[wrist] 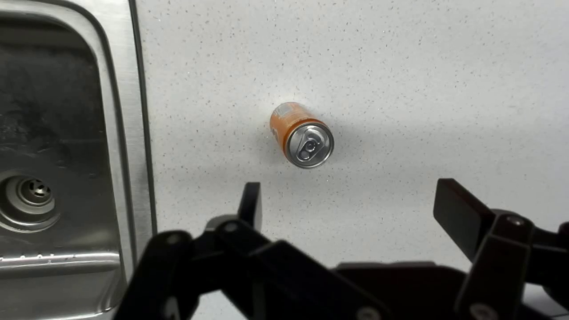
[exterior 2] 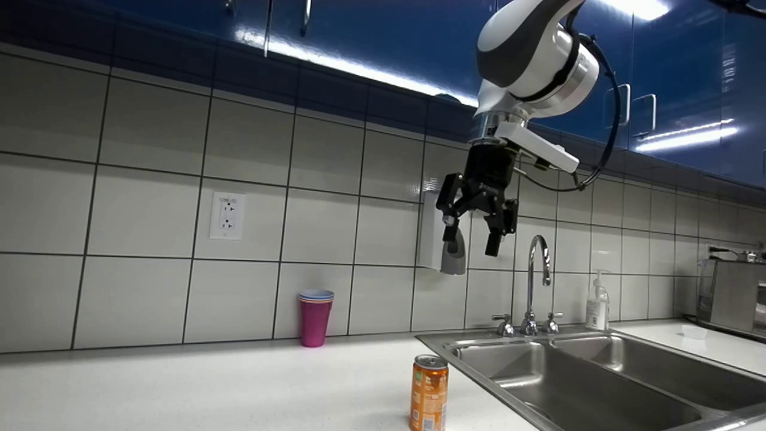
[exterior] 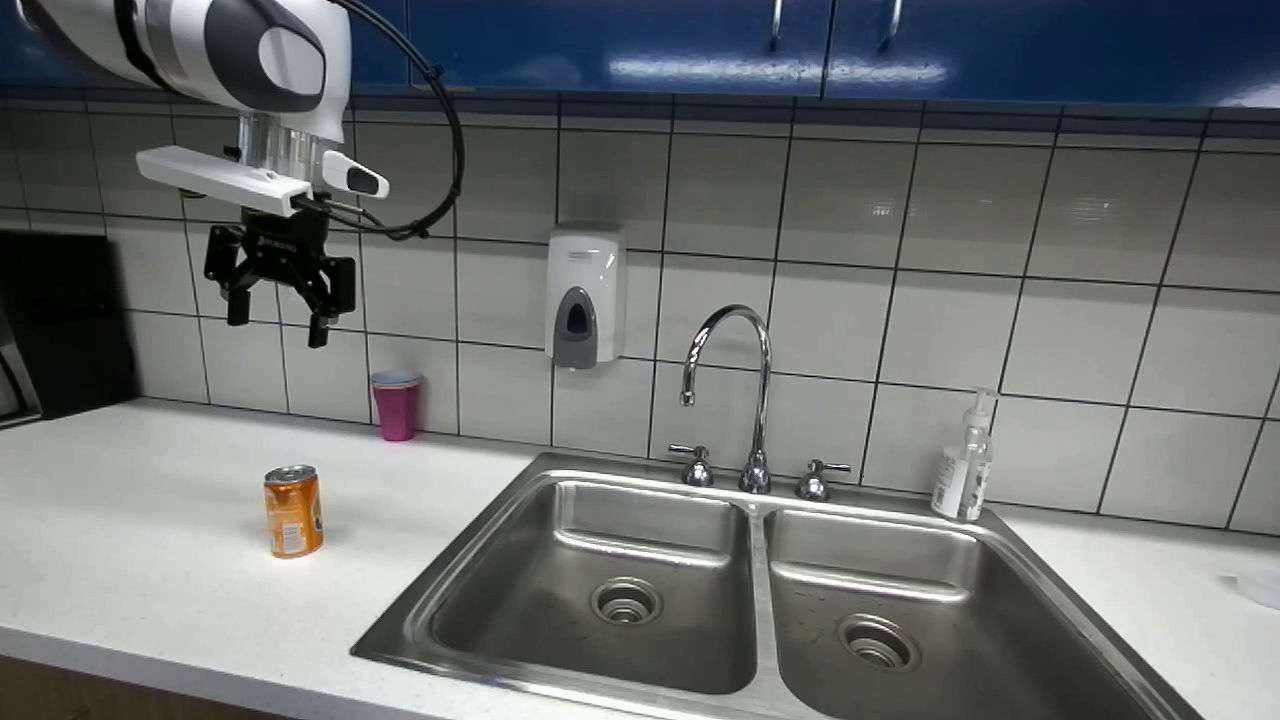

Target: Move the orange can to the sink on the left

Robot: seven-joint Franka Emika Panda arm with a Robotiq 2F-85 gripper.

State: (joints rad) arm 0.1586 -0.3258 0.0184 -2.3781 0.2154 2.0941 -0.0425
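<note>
The orange can (exterior: pixel 293 515) stands upright on the white counter, beside the sink. It also shows in an exterior view (exterior 2: pixel 429 395), where its base is cut off, and in the wrist view (wrist: pixel 289 126). The double steel sink has a left basin (exterior: pixel 530 610), the one nearer the can; this basin also shows in the wrist view (wrist: pixel 58 124). My gripper (exterior: pixel 278 320) is open and empty, high above the counter. In the wrist view its fingers (wrist: pixel 349 191) are wide apart, with the can beyond the fingertips and not touching them.
A right basin (exterior: pixel 840 580) adjoins the left one. A curved faucet (exterior: pixel 762 400) with two handles rises behind the sink. A stack of cups (exterior: pixel 398 410) stands by the tiled wall. A soap dispenser (exterior: pixel 585 295) hangs on the wall. A pump bottle (exterior: pixel 965 465) stands behind the right basin.
</note>
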